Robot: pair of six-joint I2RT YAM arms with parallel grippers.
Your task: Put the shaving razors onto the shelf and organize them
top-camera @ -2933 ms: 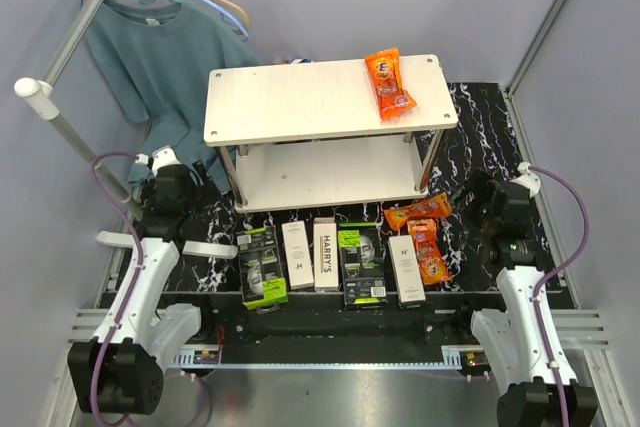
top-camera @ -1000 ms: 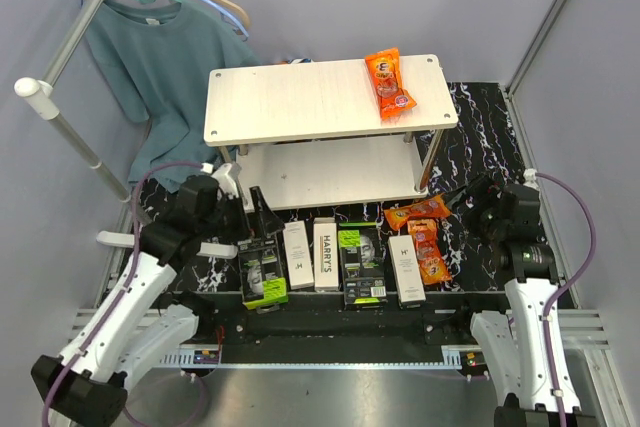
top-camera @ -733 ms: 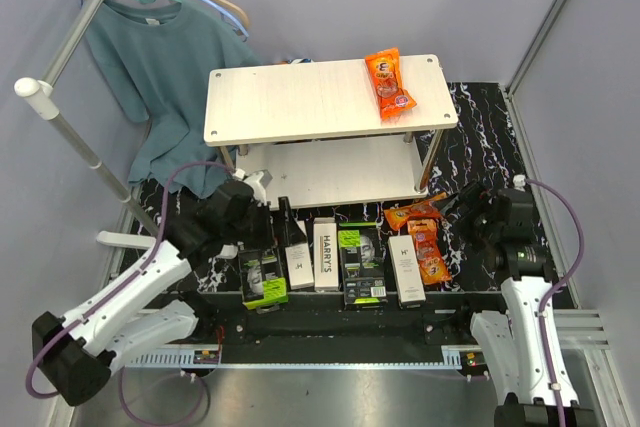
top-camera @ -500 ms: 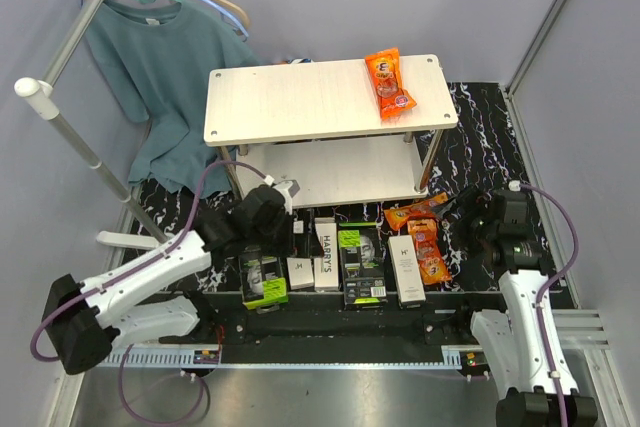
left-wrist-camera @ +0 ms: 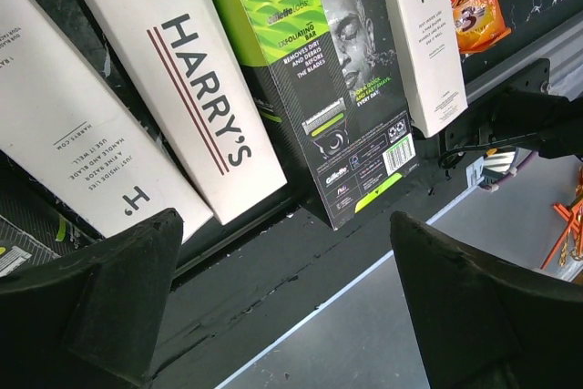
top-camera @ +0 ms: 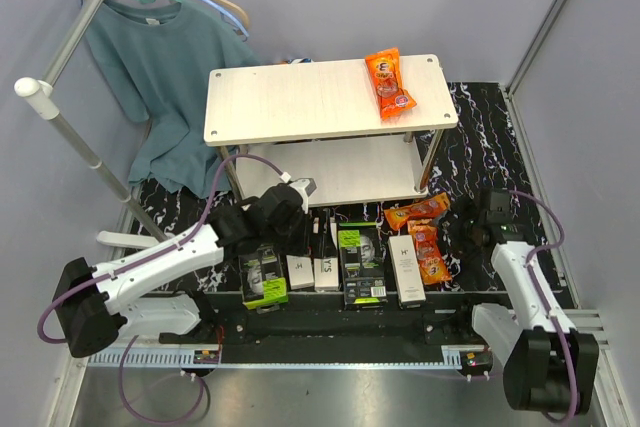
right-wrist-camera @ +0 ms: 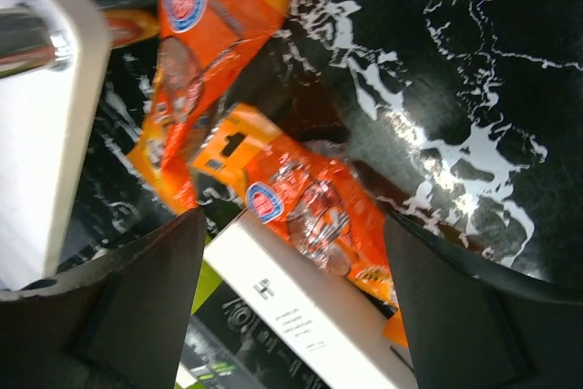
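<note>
Five shaving razors lie in a row near the table's front edge: a black-and-green box (top-camera: 263,277), two slim white boxes (top-camera: 298,270) (top-camera: 325,269), a second black-and-green box (top-camera: 362,265) and a third white box (top-camera: 404,269). My left gripper (top-camera: 315,237) hovers open over the two white boxes; its view shows the "HARRY'S" box (left-wrist-camera: 182,107) and the green box (left-wrist-camera: 337,88) beyond the open left gripper (left-wrist-camera: 287,307). My right gripper (top-camera: 458,229) is open above the orange packets and the white box (right-wrist-camera: 310,316). The shelf (top-camera: 300,102) stands behind, with no razor box on it.
One orange razor packet (top-camera: 389,84) lies on the shelf's top board, two more (top-camera: 418,210) (top-camera: 430,252) on the table by the right white box. A teal shirt (top-camera: 160,57) hangs on a rack (top-camera: 70,117) at the back left. A black rail (top-camera: 330,322) runs along the front edge.
My left arm has swung from the table's left side rightward, over the row of razor boxes. My right arm has shifted forward and down toward the orange packets.
</note>
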